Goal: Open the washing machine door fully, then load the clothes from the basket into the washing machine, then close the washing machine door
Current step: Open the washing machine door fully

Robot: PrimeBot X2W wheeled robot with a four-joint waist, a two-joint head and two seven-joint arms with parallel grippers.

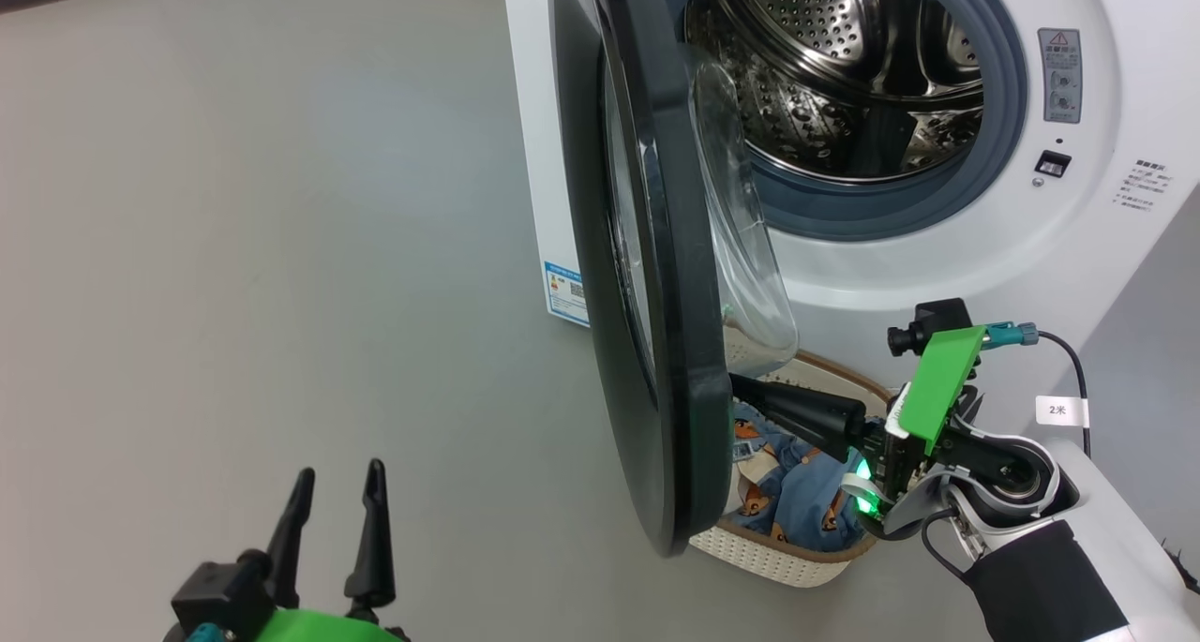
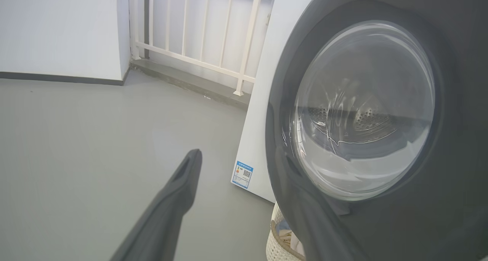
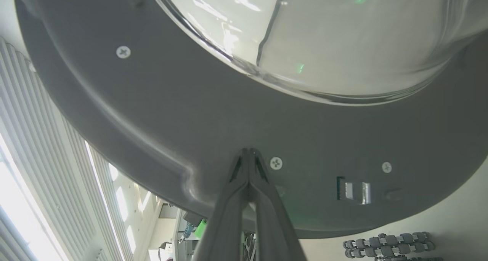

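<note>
Right pincer (image 3: 248, 152) closed tight against door (image 1: 675, 342), door half-hiding basket (image 1: 778, 556), clothes (image 1: 808, 497)

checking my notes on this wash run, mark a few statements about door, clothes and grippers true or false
1. The door is open. True.
2. The clothes are in the drum. False: they lie in the basket; what shows of the drum is empty.
3. The right gripper is shut, with its tips at the door's inner side. True.
4. The left gripper holds a garment. False: it is open and empty, over the floor.
</note>
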